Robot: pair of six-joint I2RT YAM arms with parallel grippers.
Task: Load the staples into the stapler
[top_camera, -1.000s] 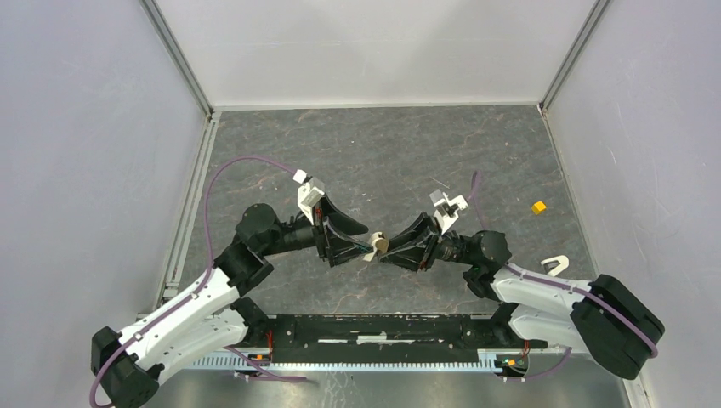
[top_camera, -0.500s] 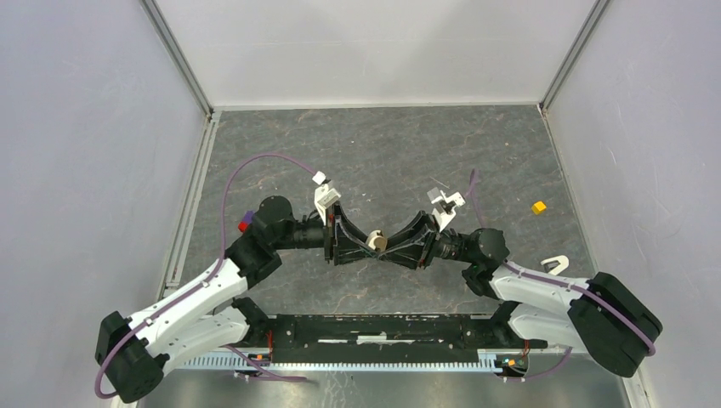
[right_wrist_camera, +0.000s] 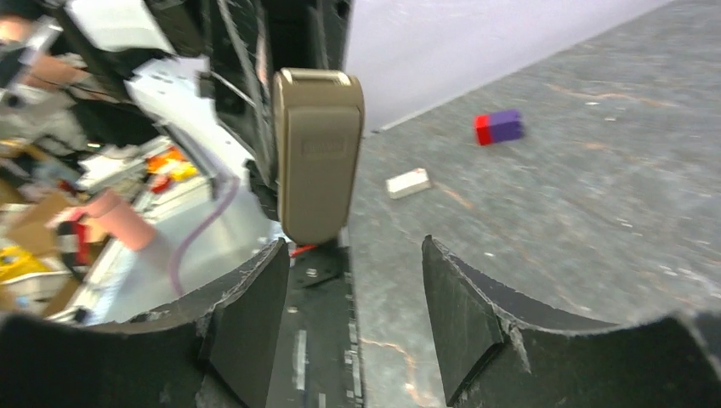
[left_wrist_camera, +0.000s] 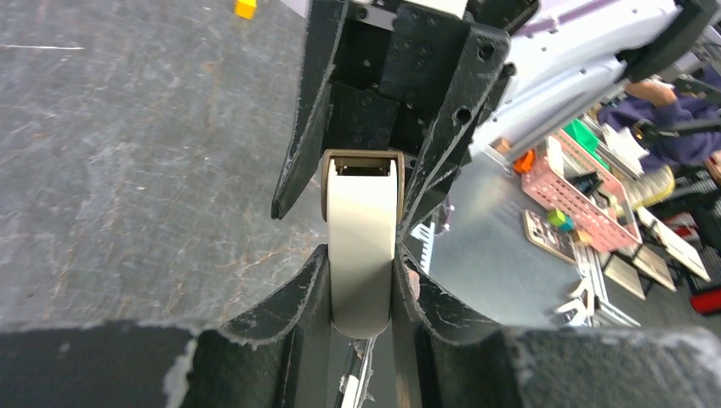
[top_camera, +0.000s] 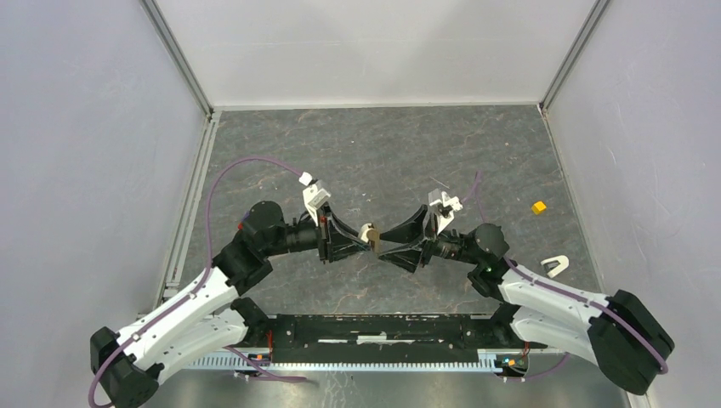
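Right wrist view only: white staple box (right_wrist_camera: 408, 183) flat on the mat (top_camera: 357, 144) near a red-and-purple block (right_wrist_camera: 499, 127), unseen from above. Beige stapler (left_wrist_camera: 361, 204) raised mid-mat, clamped in left gripper (left_wrist_camera: 361, 272). Right gripper (right_wrist_camera: 353, 246) spread wide, empty, flanking the stapler's far end. Bare mat toward the back wall; yellow cube (top_camera: 538, 206) near the right edge.
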